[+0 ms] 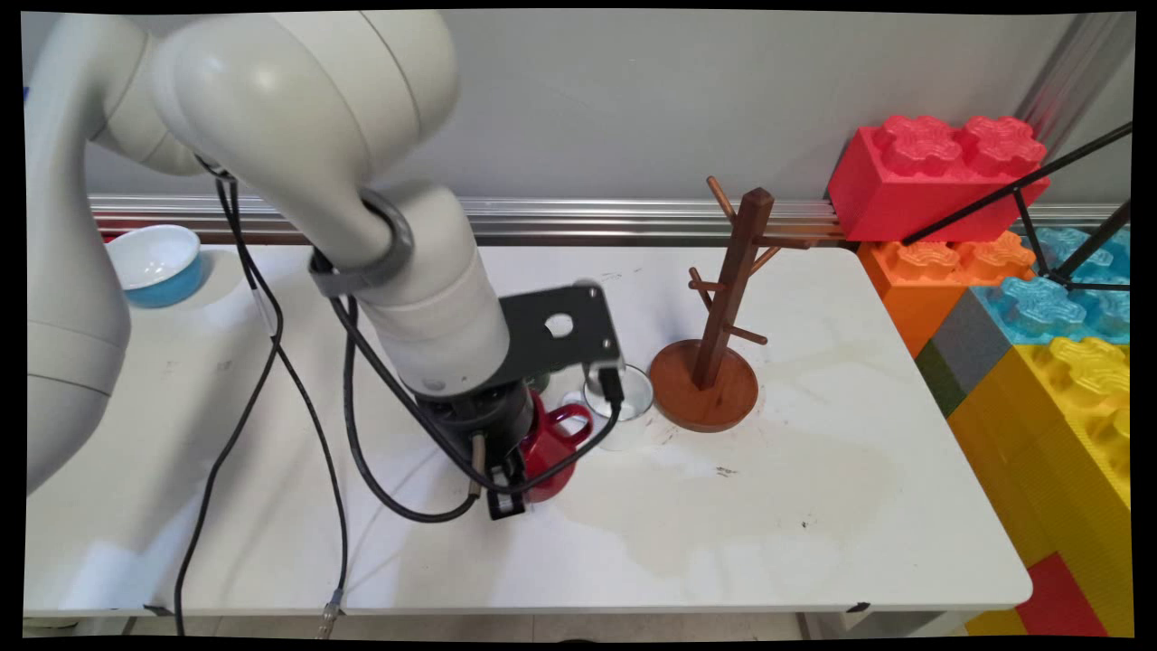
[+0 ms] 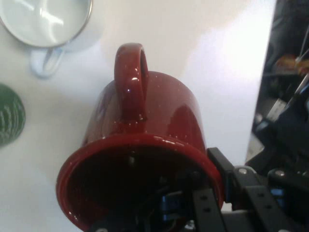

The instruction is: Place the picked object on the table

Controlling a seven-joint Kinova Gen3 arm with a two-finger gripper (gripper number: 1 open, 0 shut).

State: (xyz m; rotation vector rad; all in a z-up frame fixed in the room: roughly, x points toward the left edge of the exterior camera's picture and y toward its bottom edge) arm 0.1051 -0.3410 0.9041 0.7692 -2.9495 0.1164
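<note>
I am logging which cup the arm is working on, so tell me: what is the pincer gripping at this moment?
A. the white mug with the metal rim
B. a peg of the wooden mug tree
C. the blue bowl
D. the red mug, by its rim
D: in the hand view the pincer straddles the rim of the red mug, one finger inside and one outside, while the white mug stands apart.
</note>
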